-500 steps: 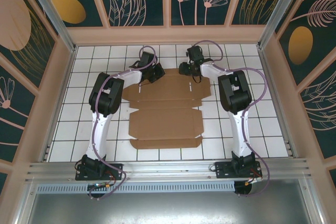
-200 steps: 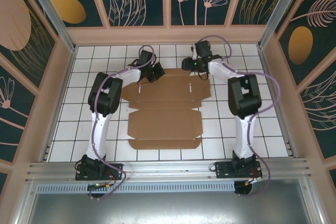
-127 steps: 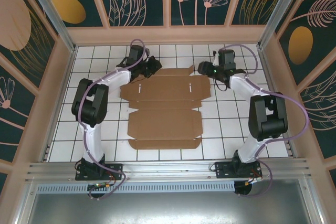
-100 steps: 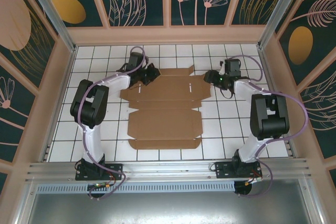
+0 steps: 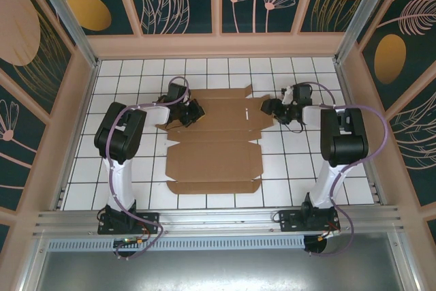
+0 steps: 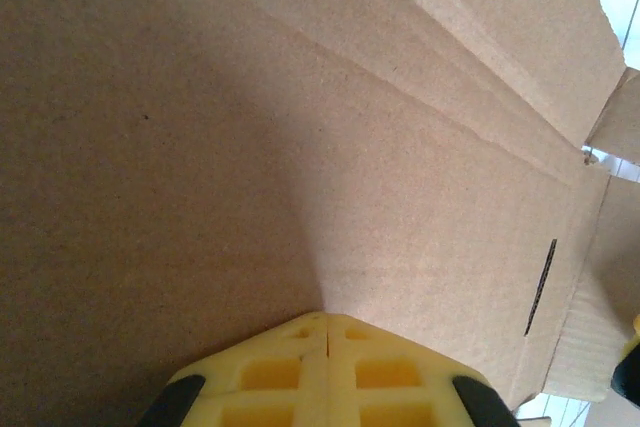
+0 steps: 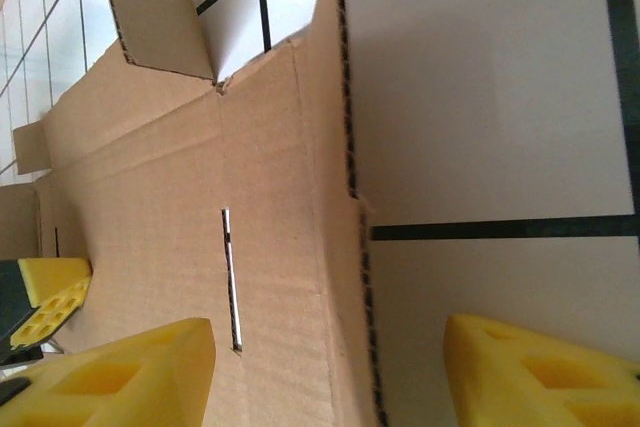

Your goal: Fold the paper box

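The paper box (image 5: 214, 148) lies unfolded in the middle of the tiled surface (image 5: 122, 80). The left end effector (image 6: 325, 342), fingers pressed together, sits over its far-left panel. The right end effector (image 7: 330, 367), spread, straddles its far-right edge.

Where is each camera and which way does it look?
Top external: above and behind, facing down at the paper box; left arm and right arm show.
Left wrist: on the left arm, facing the cardboard; shut left tool shows.
Right wrist: on the right arm, facing the box's edge; open right tool shows.
Shared: both wrist views see the box.
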